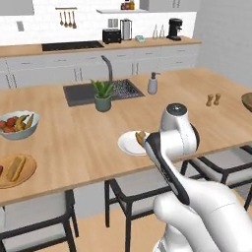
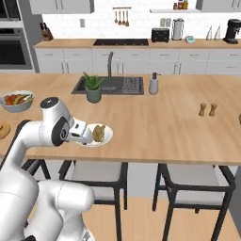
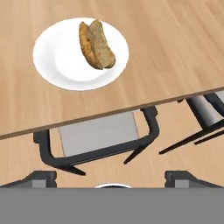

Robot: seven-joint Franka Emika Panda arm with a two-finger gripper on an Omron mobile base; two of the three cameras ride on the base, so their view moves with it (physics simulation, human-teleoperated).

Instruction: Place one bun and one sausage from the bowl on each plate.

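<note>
White plate (image 3: pixel 65 65) near the counter (image 3: pixel 175 52) edge, carrying the toasted golden-brown bun (image 3: pixel 97 44); I see my jaws spread wide and empty, fingertips (image 3: pixel 181 178) over a stool (image 3: pixel 98 135) below that edge. Tan wooden plate (image 1: pixel 27 174) at far left holds the yellow-orange bun (image 1: pixel 16 167); fruit bowl (image 1: pixel 22 132) behind it.

Kitchen: long light-wood island counter (image 2: pixel 155 127) with a dark inset sink (image 2: pixel 113 85) and tall faucet (image 2: pixel 110 63). Black-framed stools with grey seats (image 2: pixel 96 173) tucked under its near edge, wood plank floor (image 2: pixel 141 219) below. Back wall is white tile (image 2: pixel 136 21), grey cabinets (image 2: pixel 141 61) under a wood worktop, black cooktop (image 2: pixel 121 42), wall oven (image 2: pixel 14 44) at left. Even, flat lighting.
</note>
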